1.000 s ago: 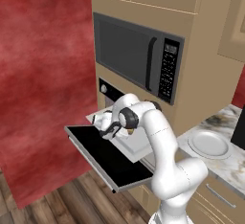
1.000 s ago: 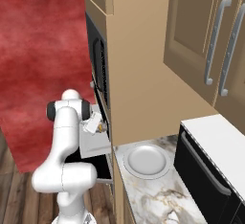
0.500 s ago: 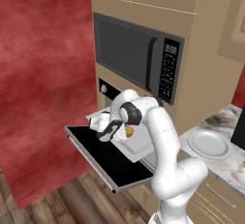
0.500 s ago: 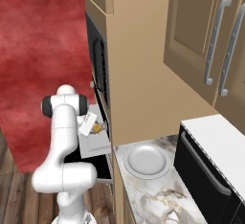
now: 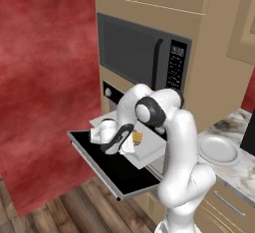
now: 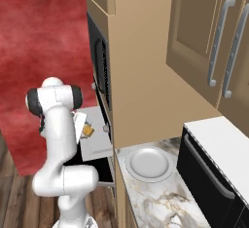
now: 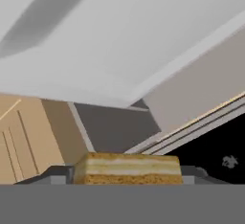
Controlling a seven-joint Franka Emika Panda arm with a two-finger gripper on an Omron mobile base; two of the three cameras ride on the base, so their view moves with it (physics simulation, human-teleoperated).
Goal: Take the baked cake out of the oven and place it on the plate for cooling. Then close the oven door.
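Here gripper [image 5: 130, 141] clamps cake [image 5: 137, 137] over tray [image 5: 149, 151], door [image 5: 112, 170] down

- The oven door [image 5: 107, 167] is lying open and flat, jutting out over the wooden floor [image 5: 64, 204] and blocking any low approach to the oven front.
- The pale tray [image 5: 149, 150] is sitting out over the door, taking up the space just above it.
- The cake [image 5: 137, 137] is sitting between the fingers [image 7: 52, 174], right above the tray.
- The microwave [image 5: 144, 53] is hanging just overhead, capping upward room.
- The red wall [image 5: 45, 77] is closing off the left side.
- The air above the bench [image 6: 160, 198] is standing open, with the plate [image 6: 148, 163] lying bare near its front corner.
- A dark appliance [image 6: 214, 173] is bounding the bench on the far side.
- Upper cabinets [image 6: 214, 37] are hanging well above the plate.
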